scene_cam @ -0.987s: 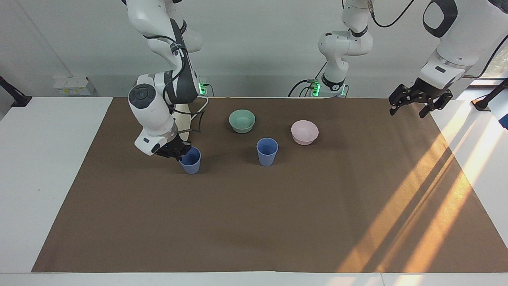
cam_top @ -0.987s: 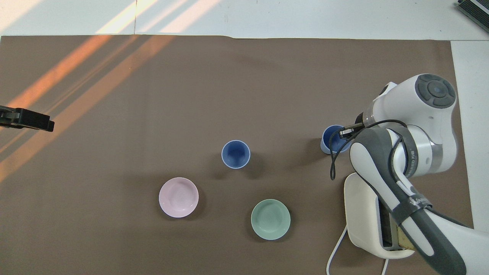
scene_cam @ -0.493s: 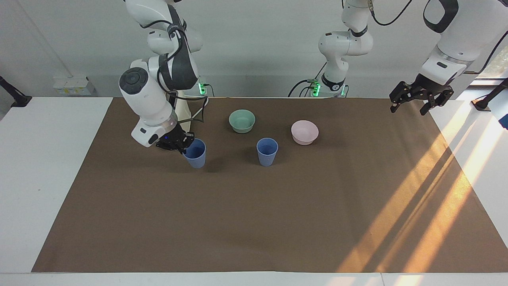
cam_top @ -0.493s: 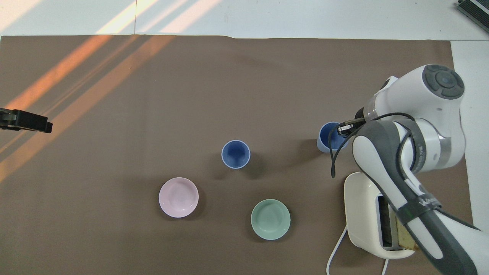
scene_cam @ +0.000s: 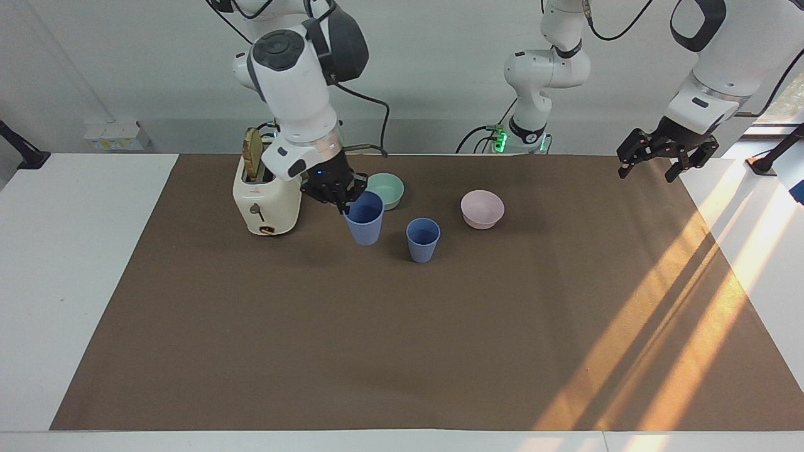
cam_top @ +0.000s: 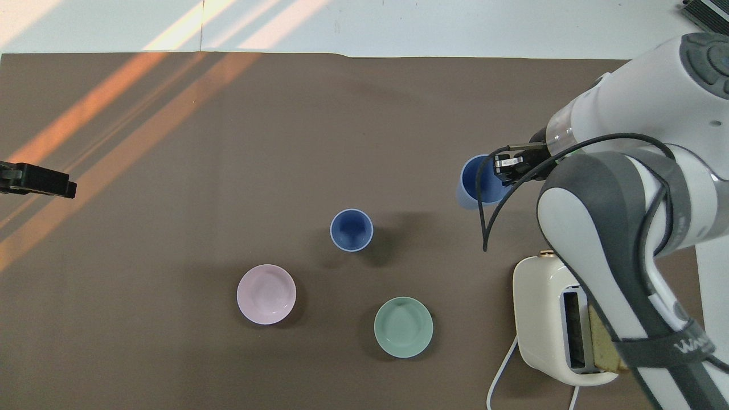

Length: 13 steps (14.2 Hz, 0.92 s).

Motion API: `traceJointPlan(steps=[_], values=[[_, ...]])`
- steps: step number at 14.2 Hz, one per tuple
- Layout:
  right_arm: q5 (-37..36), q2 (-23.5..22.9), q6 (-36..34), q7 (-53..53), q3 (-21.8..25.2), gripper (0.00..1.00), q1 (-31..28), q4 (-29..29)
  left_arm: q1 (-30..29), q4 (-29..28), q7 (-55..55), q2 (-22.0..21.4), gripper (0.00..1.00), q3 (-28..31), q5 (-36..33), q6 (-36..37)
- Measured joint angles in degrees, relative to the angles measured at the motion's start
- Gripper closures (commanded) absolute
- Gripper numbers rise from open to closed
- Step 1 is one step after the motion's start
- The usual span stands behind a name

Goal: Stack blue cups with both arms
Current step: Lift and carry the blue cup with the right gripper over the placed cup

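My right gripper (scene_cam: 344, 202) pinches a lifted blue cup (scene_cam: 364, 218), apparently airborne, beside the standing blue cup (scene_cam: 423, 240).

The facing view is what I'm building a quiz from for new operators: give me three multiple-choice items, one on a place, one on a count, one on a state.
1. Where is the standing blue cup?
A. in the toaster
B. on the brown mat, farther from the robots than the pink bowl
C. inside the green bowl

2. How many bowls are on the mat?
A. one
B. two
C. four

3. What is the right gripper doing?
A. shut on the rim of the carried blue cup
B. open over the pink bowl
C. resting on the toaster

Answers:
1 B, it stands alone on the mat, lower in this view than the pink bowl.
2 B, one green, one pink.
3 A, its fingertips pinch the rim, cup lifted off the mat. The left gripper waits open.
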State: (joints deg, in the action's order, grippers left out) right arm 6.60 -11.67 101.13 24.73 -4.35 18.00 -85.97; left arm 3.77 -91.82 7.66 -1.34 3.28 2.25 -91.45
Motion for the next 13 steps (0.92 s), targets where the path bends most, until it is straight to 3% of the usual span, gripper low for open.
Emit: traceJointPlan(steps=[7, 13], values=[[3.1, -2.2, 5.0, 1.9, -0.1, 1.00, 6.5, -0.1, 0.0, 0.0, 0.0, 0.0, 0.00, 0.0, 0.0, 0.0], [3.3, -2.9, 5.3, 4.0, -0.2, 1.00, 7.4, -2.8, 0.0, 0.0, 0.0, 0.0, 0.00, 0.0, 0.0, 0.0]])
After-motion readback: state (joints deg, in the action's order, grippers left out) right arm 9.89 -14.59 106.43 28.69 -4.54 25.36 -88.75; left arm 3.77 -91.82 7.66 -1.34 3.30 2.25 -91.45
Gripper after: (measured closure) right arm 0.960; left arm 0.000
